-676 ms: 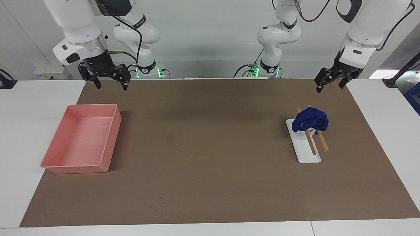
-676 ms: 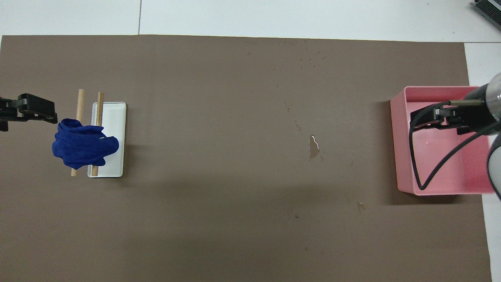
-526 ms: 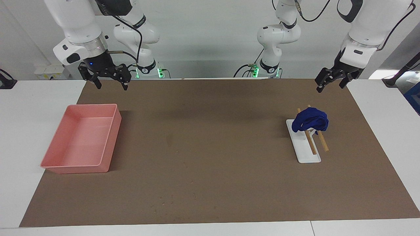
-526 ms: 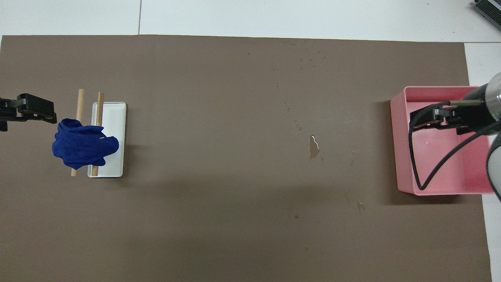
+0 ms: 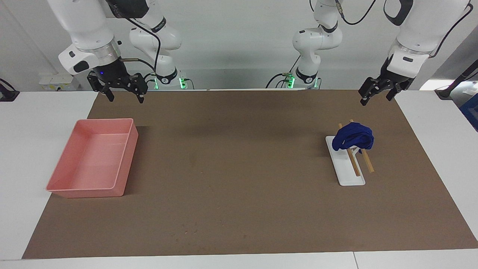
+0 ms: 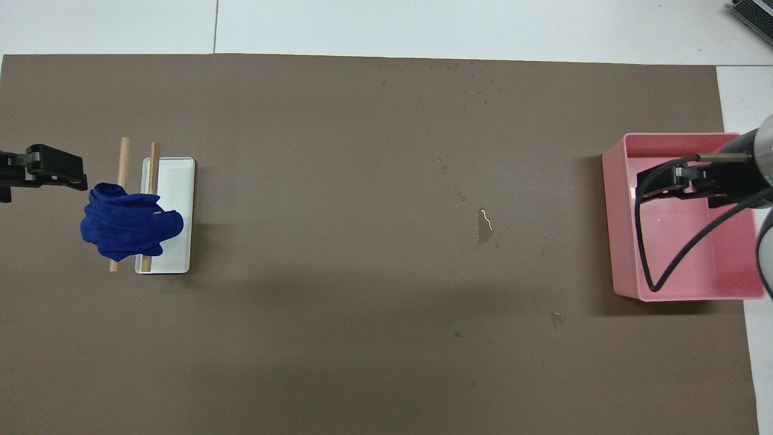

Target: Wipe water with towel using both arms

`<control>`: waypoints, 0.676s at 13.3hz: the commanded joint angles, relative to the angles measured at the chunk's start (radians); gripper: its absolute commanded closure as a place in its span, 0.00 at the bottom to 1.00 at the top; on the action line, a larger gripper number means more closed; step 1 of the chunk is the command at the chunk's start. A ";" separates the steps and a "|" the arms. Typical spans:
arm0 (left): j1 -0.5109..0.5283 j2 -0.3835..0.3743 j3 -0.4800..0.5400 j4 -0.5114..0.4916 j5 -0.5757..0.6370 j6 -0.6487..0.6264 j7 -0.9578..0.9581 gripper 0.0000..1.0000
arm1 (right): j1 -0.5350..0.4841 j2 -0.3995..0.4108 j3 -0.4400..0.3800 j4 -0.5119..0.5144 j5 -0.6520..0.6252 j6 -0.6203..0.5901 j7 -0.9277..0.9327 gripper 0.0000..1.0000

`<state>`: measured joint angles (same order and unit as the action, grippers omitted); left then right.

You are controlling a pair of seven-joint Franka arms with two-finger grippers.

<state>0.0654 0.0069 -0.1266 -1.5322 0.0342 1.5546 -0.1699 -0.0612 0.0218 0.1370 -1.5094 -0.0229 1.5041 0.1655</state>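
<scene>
The dark blue towel is bunched over two wooden rods held up above the white base of a small rack; it also shows in the overhead view. A small puddle of water lies on the brown mat between the rack and the pink tray, with droplets scattered around it. My left gripper hangs open and empty in the air over the mat beside the towel. My right gripper hangs open and empty over the pink tray.
The pink tray stands at the right arm's end of the mat, its rim also in the overhead view. White table borders the mat. A black cable loops from the right wrist over the tray.
My right gripper has drifted slightly toward the right arm's end of the table. The left gripper, towel and tray have not visibly moved.
</scene>
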 commanded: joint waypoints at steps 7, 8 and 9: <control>0.027 -0.096 -0.004 -0.194 -0.004 0.169 -0.226 0.00 | -0.025 -0.008 0.003 -0.011 0.009 0.010 -0.017 0.00; 0.034 -0.129 -0.004 -0.277 -0.004 0.239 -0.230 0.00 | -0.022 -0.008 0.003 -0.011 0.008 0.007 -0.015 0.00; 0.051 -0.168 -0.004 -0.370 -0.004 0.318 -0.227 0.00 | -0.020 -0.008 0.003 -0.011 0.009 0.008 -0.017 0.00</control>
<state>0.0863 -0.0474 -0.1262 -1.6941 0.0342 1.7314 -0.3785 -0.0710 0.0218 0.1340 -1.5094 -0.0229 1.5040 0.1655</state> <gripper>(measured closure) 0.000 0.000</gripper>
